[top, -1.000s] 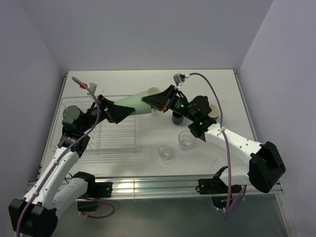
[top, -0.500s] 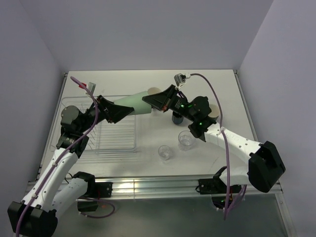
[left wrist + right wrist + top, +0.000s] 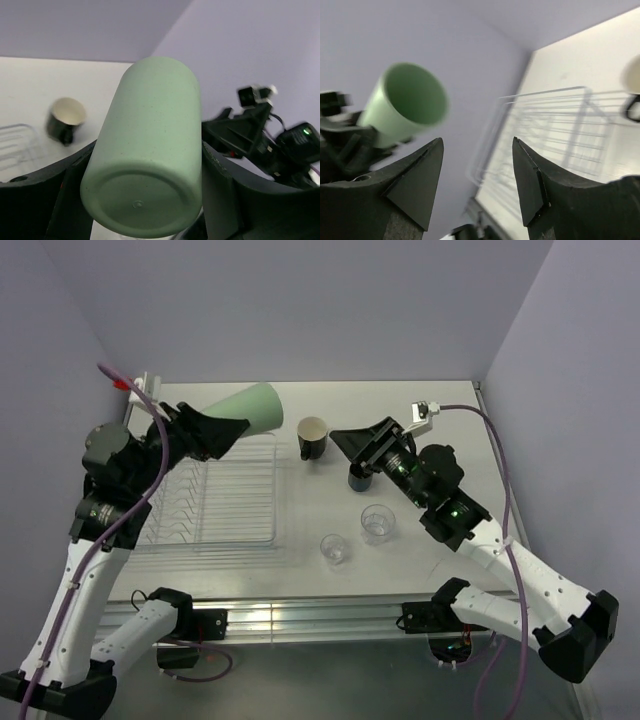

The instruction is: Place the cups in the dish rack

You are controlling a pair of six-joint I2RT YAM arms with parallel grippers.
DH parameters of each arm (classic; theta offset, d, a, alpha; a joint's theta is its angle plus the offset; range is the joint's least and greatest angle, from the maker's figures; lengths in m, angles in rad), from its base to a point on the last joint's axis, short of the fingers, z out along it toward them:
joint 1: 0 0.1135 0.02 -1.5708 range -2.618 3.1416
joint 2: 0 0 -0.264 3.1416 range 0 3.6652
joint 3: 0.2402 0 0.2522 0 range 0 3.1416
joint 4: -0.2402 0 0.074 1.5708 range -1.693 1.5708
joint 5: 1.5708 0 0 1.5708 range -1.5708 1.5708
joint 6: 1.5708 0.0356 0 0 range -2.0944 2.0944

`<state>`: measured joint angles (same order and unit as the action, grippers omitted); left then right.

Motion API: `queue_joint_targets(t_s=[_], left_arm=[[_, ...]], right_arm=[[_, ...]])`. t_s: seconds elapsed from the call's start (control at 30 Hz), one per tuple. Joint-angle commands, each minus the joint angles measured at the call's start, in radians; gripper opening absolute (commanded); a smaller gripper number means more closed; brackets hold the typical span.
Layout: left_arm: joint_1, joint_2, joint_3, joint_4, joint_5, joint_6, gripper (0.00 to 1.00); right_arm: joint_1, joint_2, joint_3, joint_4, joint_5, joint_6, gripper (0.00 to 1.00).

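Observation:
My left gripper [image 3: 232, 426] [image 3: 147, 172] is shut on the base end of the mint green tumbler [image 3: 250, 410] [image 3: 150, 145]. It holds the tumbler tilted in the air over the back of the clear dish rack [image 3: 230, 512] [image 3: 555, 125], mouth pointing right. My right gripper [image 3: 347, 441] [image 3: 477, 175] stands open and holds nothing, to the right of the black mug [image 3: 313, 437] [image 3: 65, 119]. The tumbler [image 3: 410, 102] is well apart from the right gripper. A navy mug [image 3: 357, 480] sits under the right arm. Two clear tumblers [image 3: 376, 523] [image 3: 335, 548] stand nearer the front.
The rack lies on the left half of the white table [image 3: 450, 420], with walls behind and at both sides. The right arm [image 3: 470, 525] reaches over the table's right half above the navy mug.
The right gripper has let go of the mint tumbler's mouth end, opened and pulled back to the right. The left arm has raised the tumbler up and to the left.

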<state>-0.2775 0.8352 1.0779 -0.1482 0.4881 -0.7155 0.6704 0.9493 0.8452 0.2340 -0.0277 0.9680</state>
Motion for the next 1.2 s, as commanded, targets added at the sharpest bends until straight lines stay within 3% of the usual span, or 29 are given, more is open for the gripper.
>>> queue_joint_targets(t_s=[0.0,0.03,0.2,0.57,0.9,1.17], left_arm=[[-0.002,0.06,0.18,-0.311,-0.271,0.165,0.0],[-0.002,0.109,0.207,-0.355,-0.354,0.203,0.0],[-0.002,0.269,0.284,-0.508,-0.427,0.286,0.0],[-0.018,0.488,0.28,-0.562,-0.487,0.343,0.0],[-0.103,0.697,0.344,-0.643,-0.675,0.337,0.0],[-0.127,0.806,0.379,-0.62,-0.701,0.314,0.0]], right_arm=[[0.0,-0.047,0.057,-0.223,0.193,-0.127,0.65],[0.0,-0.052,0.067,-0.257,0.21,-0.141,0.65],[0.001,-0.055,0.144,-0.406,0.273,-0.231,0.66],[0.0,-0.07,0.18,-0.496,0.298,-0.293,0.66],[0.001,-0.06,0.219,-0.535,0.252,-0.31,0.67],[0.001,-0.087,0.229,-0.562,0.256,-0.319,0.67]])
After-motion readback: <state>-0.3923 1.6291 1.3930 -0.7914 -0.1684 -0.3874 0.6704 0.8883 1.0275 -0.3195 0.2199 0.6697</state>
